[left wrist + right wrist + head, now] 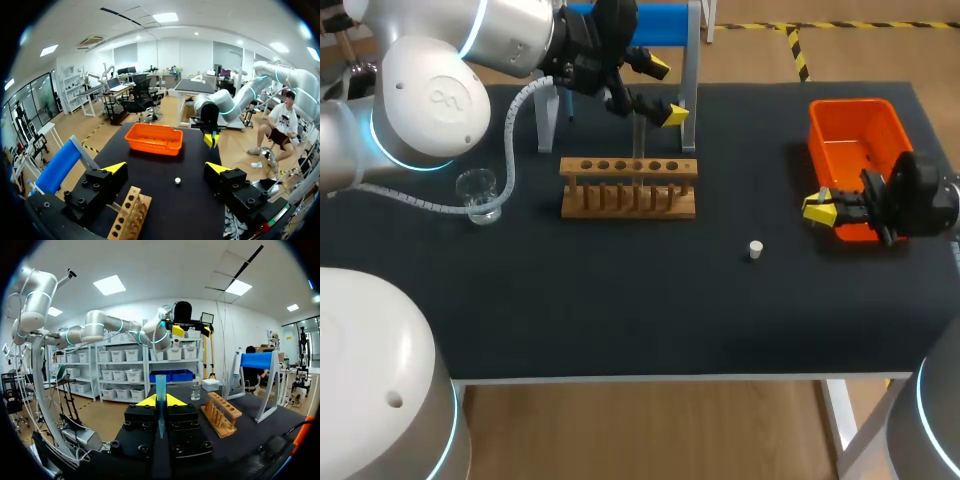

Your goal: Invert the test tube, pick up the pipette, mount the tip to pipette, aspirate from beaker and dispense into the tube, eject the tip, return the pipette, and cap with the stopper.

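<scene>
Stopper [755, 249] lay mid-table. Right gripper [819, 208], at the near corner of the orange bin [850, 108], was clamped on a blue tip [160, 390]. Test tube [638, 140] appeared to stand in the rack [628, 167], with the beaker [478, 192] toward the left edge. Left gripper [666, 92] hung above the rack, spread wide and empty. Likely next: fetching the pipette, mostly hidden, from the far-edge stand [660, 20], whose legs crowded the approach.

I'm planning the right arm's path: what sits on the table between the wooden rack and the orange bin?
Only a small white stopper, on the bare black tabletop, apart from both rack and bin. The head view shows it.
</scene>
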Robot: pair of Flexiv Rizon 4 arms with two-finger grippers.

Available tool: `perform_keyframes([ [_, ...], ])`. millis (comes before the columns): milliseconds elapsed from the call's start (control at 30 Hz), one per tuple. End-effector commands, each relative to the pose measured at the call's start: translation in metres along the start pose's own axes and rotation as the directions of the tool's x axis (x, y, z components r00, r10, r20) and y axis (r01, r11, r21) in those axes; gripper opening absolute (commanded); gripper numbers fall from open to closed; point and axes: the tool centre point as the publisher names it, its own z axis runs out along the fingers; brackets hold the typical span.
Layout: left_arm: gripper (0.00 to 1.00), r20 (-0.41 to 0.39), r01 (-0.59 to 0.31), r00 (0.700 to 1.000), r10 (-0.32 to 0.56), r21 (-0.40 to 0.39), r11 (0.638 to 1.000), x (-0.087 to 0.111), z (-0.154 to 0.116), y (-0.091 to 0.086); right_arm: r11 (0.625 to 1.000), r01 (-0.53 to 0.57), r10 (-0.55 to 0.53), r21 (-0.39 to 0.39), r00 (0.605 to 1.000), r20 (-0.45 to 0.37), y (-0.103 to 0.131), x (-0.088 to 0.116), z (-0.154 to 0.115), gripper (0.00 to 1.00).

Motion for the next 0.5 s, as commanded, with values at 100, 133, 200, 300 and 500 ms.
perform_keyframes([
  [100, 1.0, 0.011, 0.023, 1.0, -0.023, -0.034, 0.999, -0.01, -0.007, 0.008, 1.0, 0.001, -0.001, -0.001, 1.0, -0.001, 0.0, 0.001, -0.001, 0.0],
  [133, 1.0, 0.028, 0.035, 0.999, -0.033, -0.061, 0.998, -0.017, -0.013, 0.014, 1.0, 0.001, -0.001, -0.001, 1.0, -0.001, 0.0, 0.001, -0.001, 0.0],
  [200, 1.0, 0.043, 0.051, 0.998, -0.048, -0.065, 0.997, -0.026, -0.022, 0.019, 1.0, 0.001, -0.001, -0.001, 1.0, -0.001, 0.0, 0.001, -0.001, 0.0],
  [300, 1.0, 0.102, 0.081, 0.992, -0.071, -0.093, 0.992, -0.045, -0.04, 0.029, 1.0, 0.001, -0.001, -0.001, 1.0, -0.001, 0.0, 0.001, -0.001, 0.0],
  [500, 1.0, 0.238, 0.185, 0.96, -0.148, -0.138, 0.973, -0.084, -0.067, 0.057, 1.0, 0.001, -0.001, -0.001, 1.0, -0.001, 0.0, 0.001, -0.001, 0.0],
])
